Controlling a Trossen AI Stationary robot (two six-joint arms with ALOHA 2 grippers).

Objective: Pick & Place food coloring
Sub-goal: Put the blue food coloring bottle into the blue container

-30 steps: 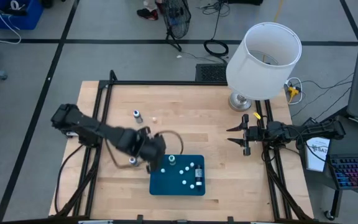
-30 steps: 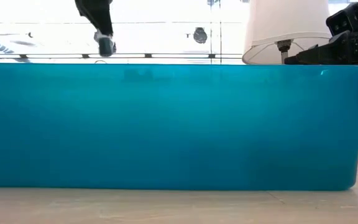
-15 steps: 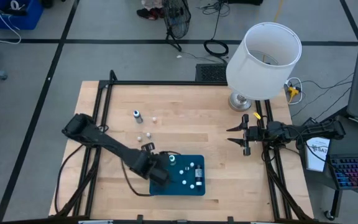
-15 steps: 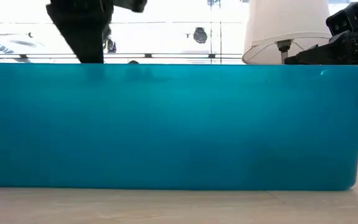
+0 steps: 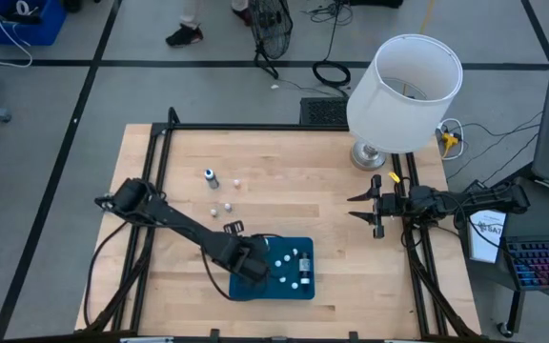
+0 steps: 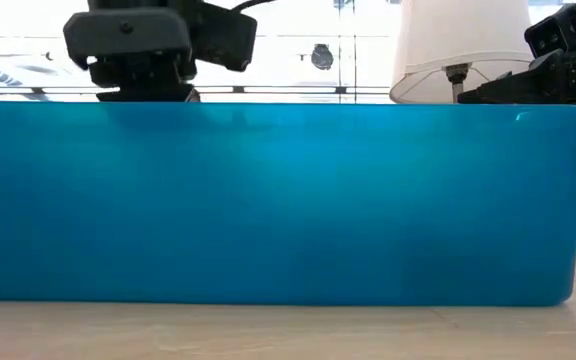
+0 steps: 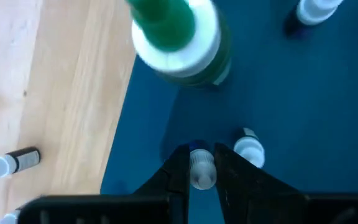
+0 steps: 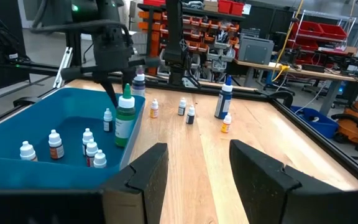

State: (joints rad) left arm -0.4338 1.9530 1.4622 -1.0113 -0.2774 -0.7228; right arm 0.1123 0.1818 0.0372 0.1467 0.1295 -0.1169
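A robotics lab or workshop.
A wooden table in a black frame stood on a grey floor marked with dark tape lines, cables trailing at the upper middle. Shelves of orange and red bins filled the top of the right wrist view, beside benches with equipment. A keyboard sat at the lower right of the high view, a blue bin at its upper left.
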